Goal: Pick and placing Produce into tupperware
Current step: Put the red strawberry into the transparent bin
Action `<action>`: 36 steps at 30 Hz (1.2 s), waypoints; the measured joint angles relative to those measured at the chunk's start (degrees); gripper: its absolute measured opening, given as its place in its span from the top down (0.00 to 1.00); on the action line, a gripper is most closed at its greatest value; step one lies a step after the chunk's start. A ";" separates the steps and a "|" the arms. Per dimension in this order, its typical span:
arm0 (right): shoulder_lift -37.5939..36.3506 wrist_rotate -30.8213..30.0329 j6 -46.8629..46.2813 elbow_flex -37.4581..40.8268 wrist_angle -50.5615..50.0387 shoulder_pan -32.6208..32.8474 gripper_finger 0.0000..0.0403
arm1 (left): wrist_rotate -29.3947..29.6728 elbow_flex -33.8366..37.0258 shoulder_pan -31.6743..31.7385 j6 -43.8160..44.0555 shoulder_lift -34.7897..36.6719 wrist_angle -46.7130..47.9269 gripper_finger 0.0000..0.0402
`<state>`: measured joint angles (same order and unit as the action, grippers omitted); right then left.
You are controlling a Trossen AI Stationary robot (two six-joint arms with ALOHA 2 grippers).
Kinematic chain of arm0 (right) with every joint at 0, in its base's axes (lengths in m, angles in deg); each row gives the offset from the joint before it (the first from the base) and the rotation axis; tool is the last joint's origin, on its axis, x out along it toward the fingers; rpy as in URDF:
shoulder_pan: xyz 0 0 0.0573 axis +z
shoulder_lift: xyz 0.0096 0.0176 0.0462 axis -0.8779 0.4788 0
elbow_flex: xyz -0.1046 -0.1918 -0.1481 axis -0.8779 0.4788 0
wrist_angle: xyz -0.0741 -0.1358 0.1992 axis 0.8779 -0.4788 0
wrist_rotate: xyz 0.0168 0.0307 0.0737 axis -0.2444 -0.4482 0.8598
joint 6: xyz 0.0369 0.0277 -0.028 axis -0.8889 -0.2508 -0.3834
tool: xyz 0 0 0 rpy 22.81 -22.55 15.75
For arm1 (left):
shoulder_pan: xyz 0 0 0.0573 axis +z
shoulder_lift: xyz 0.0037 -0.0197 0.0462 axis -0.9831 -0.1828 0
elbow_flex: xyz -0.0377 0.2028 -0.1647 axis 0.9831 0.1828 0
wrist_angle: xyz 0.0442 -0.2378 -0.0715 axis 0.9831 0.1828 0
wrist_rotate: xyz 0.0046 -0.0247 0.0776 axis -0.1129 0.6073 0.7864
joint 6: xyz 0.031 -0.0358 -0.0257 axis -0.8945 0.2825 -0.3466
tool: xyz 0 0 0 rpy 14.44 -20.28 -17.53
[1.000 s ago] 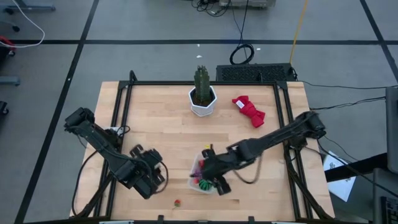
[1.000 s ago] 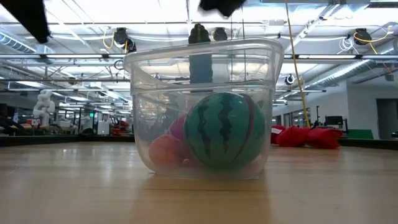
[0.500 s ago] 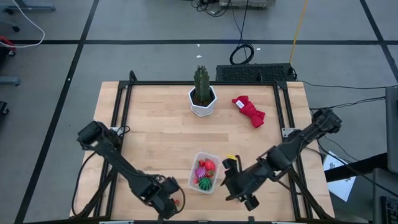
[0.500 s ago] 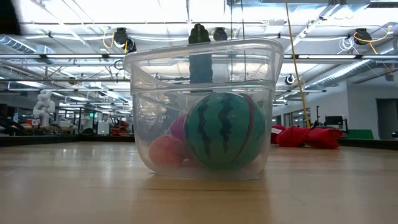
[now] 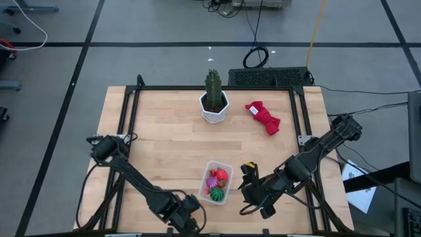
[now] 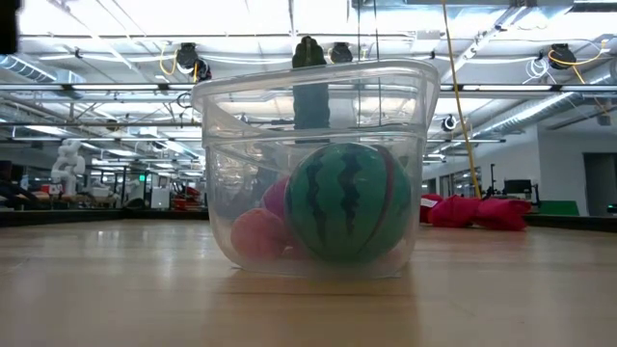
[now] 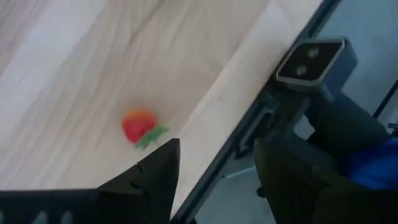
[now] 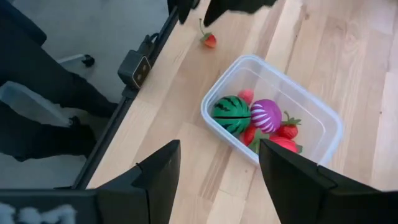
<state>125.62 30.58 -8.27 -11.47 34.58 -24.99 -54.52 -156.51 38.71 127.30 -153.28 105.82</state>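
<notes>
The wooden table (image 5: 171,151) was the largest thing in sight, and the tupperware (image 5: 218,182) sat on it toward the near edge, serving here as the landmark. The two dark arms came next. The left arm reached along the table's near-left side, its left gripper (image 5: 189,218) low at the near edge, near the tupperware's near-left corner; its fingers (image 7: 158,174) stood apart with a gap between them and held nothing. The right gripper (image 5: 253,191) hung just to the right of the tupperware, apart from it; its fingers (image 8: 163,169) were likewise parted and empty, looking down on the container (image 8: 272,110).

Well beyond the tupperware, at the far side of the table, stood a tall green cactus (image 5: 214,89) in a white hexagonal pot (image 5: 214,109), and to the right of that lay a red cloth bundle (image 5: 263,116).

The tupperware stood upright and open-topped (image 6: 313,164). Inside it lay the produce: a green striped ball (image 8: 229,112) at the end nearest the table's edge, a purple spiky piece (image 8: 266,114) touching it, a larger red piece (image 8: 286,144) farther in, and small red bits (image 8: 287,129) around them. From table height the striped ball (image 6: 348,202) pressed against the clear front wall, with a pinkish piece (image 6: 258,233) beside it.

Smallest of all, one small strawberry (image 7: 139,127) lay outside on the bare wood, off the tupperware's near-left corner, close to the table's edge and just ahead of the left gripper.
</notes>
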 joint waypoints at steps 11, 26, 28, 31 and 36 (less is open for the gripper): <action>0.00 0.00 0.05 0.00 0.04 -0.02 0.48 | -3.73 -0.08 2.96 1.74 -4.04 3.88 0.48; 0.00 0.04 -0.10 0.00 0.26 0.04 0.48 | -3.02 -0.08 3.20 4.35 -4.05 5.63 0.48; 0.00 0.05 -0.10 0.01 0.28 0.04 0.48 | -3.27 -0.08 3.20 4.85 -4.14 5.60 0.48; 0.00 0.07 -0.10 0.02 0.33 0.04 0.48 | -4.50 -0.06 3.20 5.42 -5.19 5.76 0.48; 0.02 0.09 -0.10 0.04 0.58 0.05 0.48 | -6.87 -0.13 3.31 5.84 -6.91 5.74 0.48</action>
<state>125.64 30.67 -8.38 -11.43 35.16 -24.94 -61.39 -156.65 42.01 133.14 -160.20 111.56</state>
